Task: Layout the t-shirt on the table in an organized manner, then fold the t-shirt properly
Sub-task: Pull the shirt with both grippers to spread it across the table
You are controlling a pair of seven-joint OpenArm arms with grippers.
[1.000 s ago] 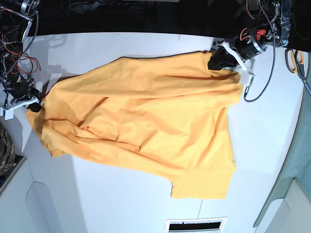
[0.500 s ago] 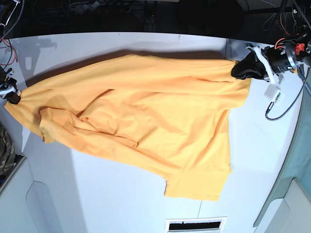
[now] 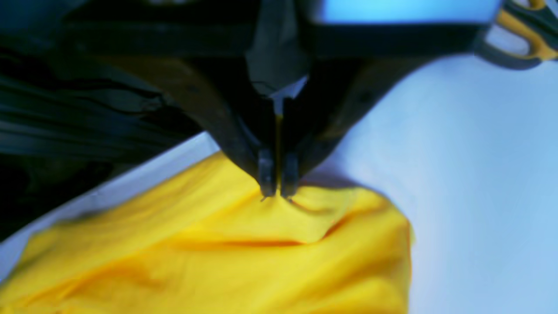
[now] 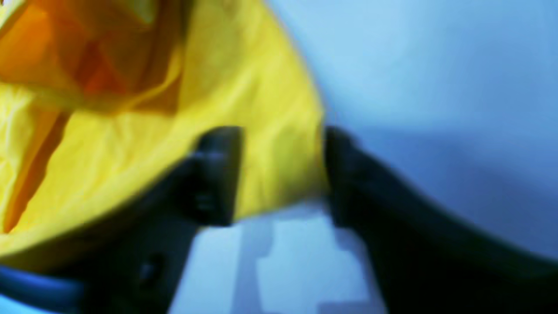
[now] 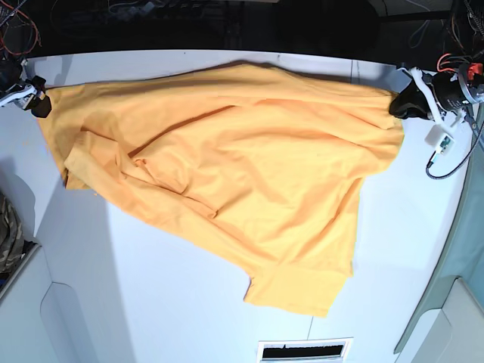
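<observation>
white table [image 5: 189,302] | dark background | t-shirt [image 5: 227,166] spread, wrinkled

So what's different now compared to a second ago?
Both arms pulled apart toward the table's far corners, stretching the shirt wider. The right tool has opened, its fingers astride the shirt's edge. The left tool stays clamped on its corner.

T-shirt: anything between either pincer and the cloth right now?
Nothing visible. The left pincer is shut directly on the t-shirt edge. The right pincer stands open, with the shirt's corner lying between its fingers. Only the table and a pair of scissors surround the cloth.
</observation>
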